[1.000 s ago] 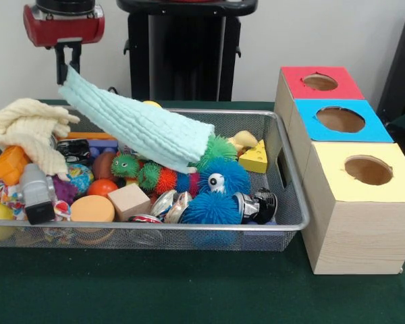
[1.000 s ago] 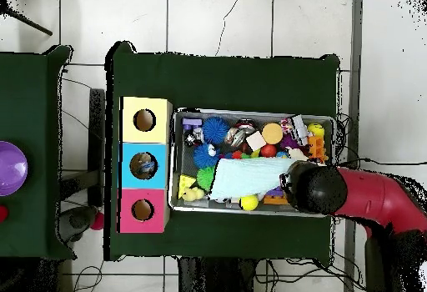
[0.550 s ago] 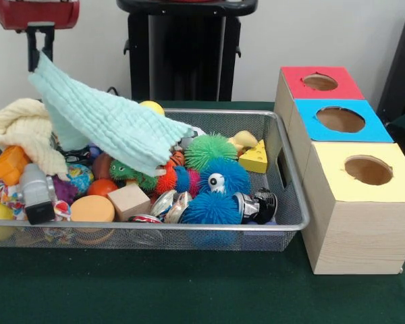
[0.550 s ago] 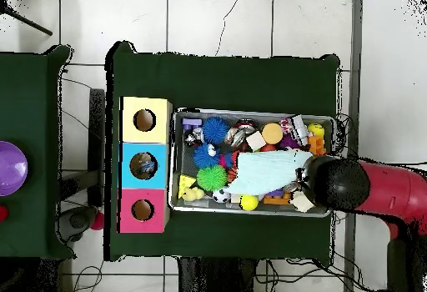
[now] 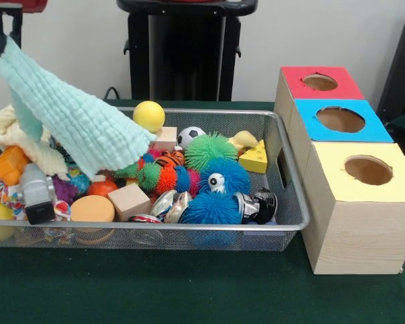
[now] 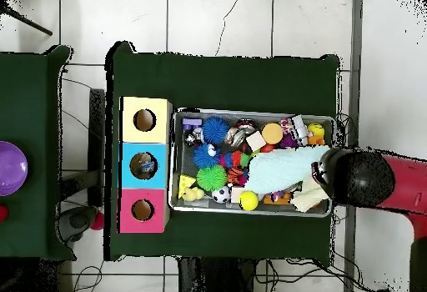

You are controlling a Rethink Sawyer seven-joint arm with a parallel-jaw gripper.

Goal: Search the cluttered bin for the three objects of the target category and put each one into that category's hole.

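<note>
Your gripper (image 5: 7, 37) sits at the top left of the front view, fingers closed on one corner of the pale green cloth (image 5: 67, 118), which hangs slantwise from it with its lower end draped over the toys at the left of the wire bin (image 5: 283, 202). Just beneath lies a cream cloth (image 5: 27, 145), bunched against the bin's left end, touching the green one. From overhead, the arm (image 6: 375, 180) covers the bin's right end and the green cloth spreads toward the middle. Which category you are after isn't shown, so judge progress with care: the blue box (image 6: 143, 165) seems to have something inside its hole, while the holes of the red box (image 6: 143, 210) and yellow box (image 6: 144, 121) look empty, so most of the sorting likely remains. If cloth is the target, you already hold one piece and the boxes stand well apart from the gripper, beyond the bin's other end on the tabletop (image 5: 189, 290). Otherwise, the yellow ball (image 5: 149, 115), fuzzy toys and blocks lie uncovered near the cloth's lower edge.
</note>
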